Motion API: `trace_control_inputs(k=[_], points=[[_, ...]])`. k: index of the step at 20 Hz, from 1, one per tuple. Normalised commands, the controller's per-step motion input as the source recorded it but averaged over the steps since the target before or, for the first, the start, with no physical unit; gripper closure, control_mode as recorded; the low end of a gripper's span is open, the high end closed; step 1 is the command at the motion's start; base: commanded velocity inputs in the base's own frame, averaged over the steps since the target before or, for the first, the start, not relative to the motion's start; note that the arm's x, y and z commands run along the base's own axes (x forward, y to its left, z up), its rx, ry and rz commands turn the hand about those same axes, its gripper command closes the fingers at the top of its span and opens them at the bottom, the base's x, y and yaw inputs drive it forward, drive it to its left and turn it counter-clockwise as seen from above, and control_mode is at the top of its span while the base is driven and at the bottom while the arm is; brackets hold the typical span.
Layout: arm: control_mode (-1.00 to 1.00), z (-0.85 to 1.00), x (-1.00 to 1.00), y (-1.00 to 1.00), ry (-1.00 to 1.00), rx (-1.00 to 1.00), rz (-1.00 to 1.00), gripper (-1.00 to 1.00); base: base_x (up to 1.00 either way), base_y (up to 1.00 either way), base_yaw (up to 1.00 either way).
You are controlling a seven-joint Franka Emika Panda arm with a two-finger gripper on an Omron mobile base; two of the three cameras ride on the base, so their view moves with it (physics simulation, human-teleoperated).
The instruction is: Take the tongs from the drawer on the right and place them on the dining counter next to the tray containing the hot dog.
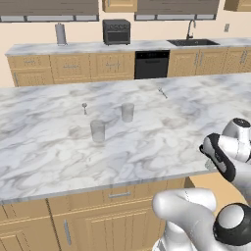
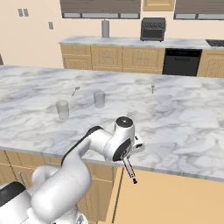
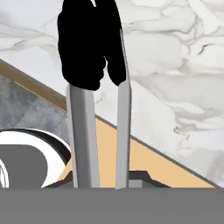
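Observation:
My gripper (image 2: pixel 132 152) is shut on the tongs (image 2: pixel 129 169), which hang down from it just past the front edge of the dining counter (image 2: pixel 183 118). In the hand view the tongs (image 3: pixel 83 131) run up the picture as two grey arms ending in black tips, over the white marble dining counter (image 3: pixel 175 65). The hand (image 1: pixel 215 156) sits at the counter's near right edge. Below it the light wood drawer (image 2: pixel 170 197) stands pulled out. The tray and the hot dog are out of view.
Two clear glasses (image 1: pixel 98 131) (image 1: pixel 128 112) stand on the dining counter's middle, with a small spoon (image 1: pixel 85 108) and another utensil (image 1: pixel 162 92) farther back. The wall counter behind carries a toaster oven (image 1: pixel 116 31) and a sink (image 1: pixel 192 42).

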Motion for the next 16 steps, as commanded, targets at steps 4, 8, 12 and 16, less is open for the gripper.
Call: trace_control_inputs(k=[4,8,12,16], points=[[-1.00,0.14,0.08,0.57,-0.01,0.00,-0.21,1.00,0.00,0.00,0.00],[-1.00,0.36,0.05,0.54,0.00,0.00,-0.07,1.00,0.00,0.00,0.00],[-1.00,0.54,-0.14,0.07,0.01,-0.02,0.15,1.00,0.00,0.00,0.00],[-1.00,0.48,-0.13,0.17,0.02,-0.01,0.13,1.00,0.00,0.00,0.00]])
